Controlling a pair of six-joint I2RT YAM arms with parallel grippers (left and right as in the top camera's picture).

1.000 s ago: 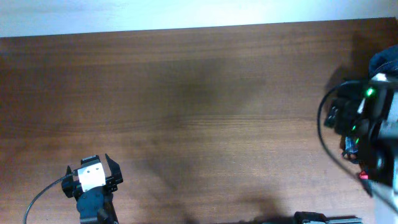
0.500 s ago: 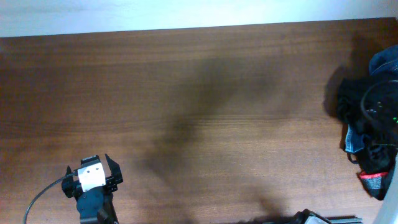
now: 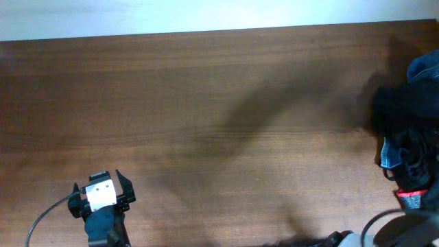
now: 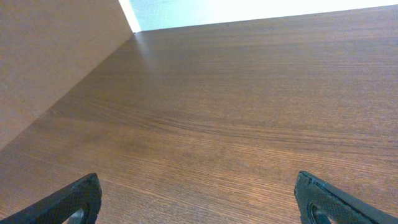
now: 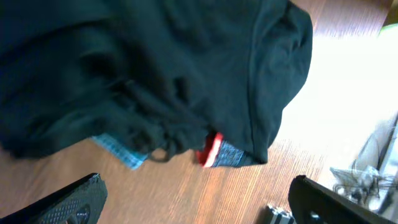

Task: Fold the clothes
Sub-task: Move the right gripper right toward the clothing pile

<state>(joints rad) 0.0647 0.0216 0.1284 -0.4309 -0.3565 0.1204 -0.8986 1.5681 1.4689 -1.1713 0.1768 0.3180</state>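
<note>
Low at the left in the overhead view: left pincer, released, jaws spread wide, gripping nothing. Beneath and ahead of it, brown wooden surface. Same wood in its wrist view, with 2 dark fingertips set well apart at the lower corners.

Far to that pincer's right, at the surface's right edge, a heap of garments. In that heap, black pants, crumpled and unfolded, with a bright red edge showing at the near end. Beyond the pants, blue denim. At their left side, a pale blue scrap poking out.

Right pincer released too, jaws wide, holding nothing, over the wood just short of the heap. Directly ahead of it, the black pants, filling most of the wrist view. Just ahead of the gap between its jaws, the red edge, with denim touching it on the right and the pale blue scrap to its left.
</note>
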